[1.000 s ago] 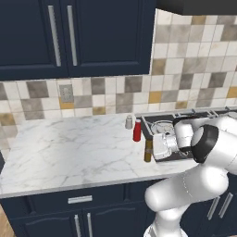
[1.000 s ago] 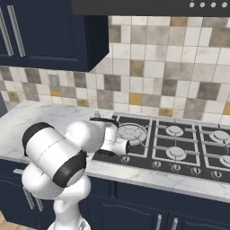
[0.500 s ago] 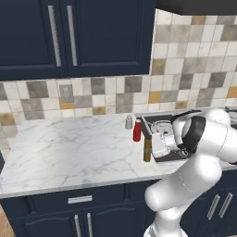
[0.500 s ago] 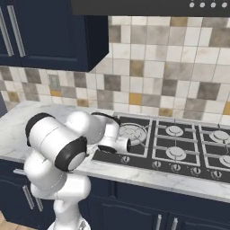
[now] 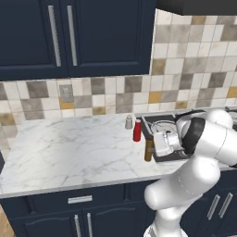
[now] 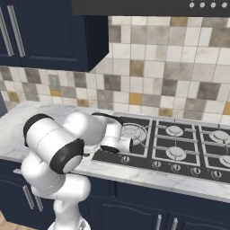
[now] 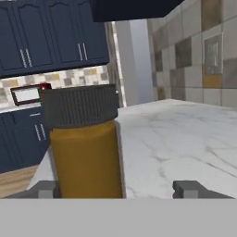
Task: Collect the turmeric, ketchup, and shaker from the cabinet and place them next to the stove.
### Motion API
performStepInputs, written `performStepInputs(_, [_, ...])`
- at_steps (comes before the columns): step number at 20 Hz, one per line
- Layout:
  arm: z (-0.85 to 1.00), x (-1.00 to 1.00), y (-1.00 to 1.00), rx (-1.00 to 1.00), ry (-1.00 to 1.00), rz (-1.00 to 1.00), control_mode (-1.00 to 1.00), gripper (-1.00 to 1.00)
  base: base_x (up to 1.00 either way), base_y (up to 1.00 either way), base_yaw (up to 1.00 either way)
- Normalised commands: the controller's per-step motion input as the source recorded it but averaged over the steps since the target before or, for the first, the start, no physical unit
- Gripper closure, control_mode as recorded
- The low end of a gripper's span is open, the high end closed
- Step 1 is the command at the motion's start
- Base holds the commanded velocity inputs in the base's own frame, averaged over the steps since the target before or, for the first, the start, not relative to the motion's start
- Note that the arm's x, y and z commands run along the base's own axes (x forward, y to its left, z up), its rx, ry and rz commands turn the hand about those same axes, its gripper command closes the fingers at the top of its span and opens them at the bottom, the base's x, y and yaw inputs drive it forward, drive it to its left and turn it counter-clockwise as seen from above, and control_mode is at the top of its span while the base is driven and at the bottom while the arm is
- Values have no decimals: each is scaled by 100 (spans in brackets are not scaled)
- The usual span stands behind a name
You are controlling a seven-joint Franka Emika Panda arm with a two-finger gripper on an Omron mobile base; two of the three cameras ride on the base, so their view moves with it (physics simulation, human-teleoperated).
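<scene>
In the upper left of the left base view the cabinet is hanging with its doors shut above the marble tabletop. Moving right along that tabletop, the shaker and the ketchup are standing upright just beside each other near the wall, close to the left edge of the stove. A little nearer the front edge, the turmeric is standing upright on the tabletop, right at the stove's left side, with the gripper at it.

In the hand view the turmeric jar is filling the left and middle of the frame, dark cap up, and one fingertip is showing clear to its right with marble visible in between; the other is sitting right at the jar's left edge. So the jaws are standing wide and are not gripping the jar, which looks to be resting on its own base.

The step in hand seems to be letting go of this last container. To do it well, the hand should be backing off straight along its own line, away from the jar, since the left fingertip looks close enough to drag or tip it. Lifting or swinging sideways should be waiting until both fingertips are past the cap, and the elbow should be staying clear of the ketchup and shaker behind
</scene>
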Motion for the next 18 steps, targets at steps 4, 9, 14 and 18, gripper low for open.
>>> performStepInputs(4, [40,-7,-14,0,0,-1,-100,-100,0,0,0])
performStepInputs(9, [49,-10,-19,0,0,-2,-100,-100,0,0,0])
performStepInputs(14, [64,-36,-19,0,0,-3,-100,-100,0,0,0])
performStepInputs(18, [64,-60,-2,0,0,-1,-100,-100,0,0,0])
